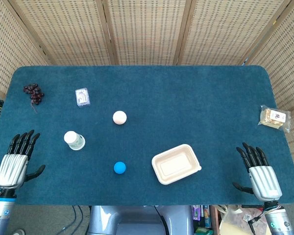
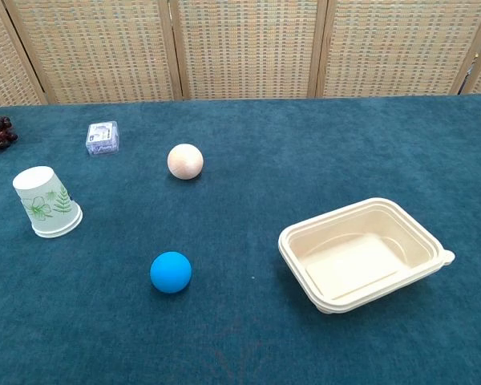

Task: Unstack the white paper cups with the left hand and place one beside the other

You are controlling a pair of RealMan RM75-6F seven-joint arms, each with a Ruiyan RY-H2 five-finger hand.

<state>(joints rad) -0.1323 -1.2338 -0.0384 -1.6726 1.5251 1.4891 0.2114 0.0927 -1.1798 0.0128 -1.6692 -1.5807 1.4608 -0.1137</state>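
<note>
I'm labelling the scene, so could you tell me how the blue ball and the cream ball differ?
Colour: the blue ball is bright blue, while the cream ball is pale and off-white.
Place: the blue ball lies nearer the robot's edge of the table; the cream ball sits further back, towards the middle.
Neighbours: the blue ball lies level with the tray, the cream ball closer to the small clear box.
Both are round, look similar in size, and rest untouched.

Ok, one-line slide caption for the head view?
Both hands, left and right, rest open on the table; stacked paper cups untouched.
</note>
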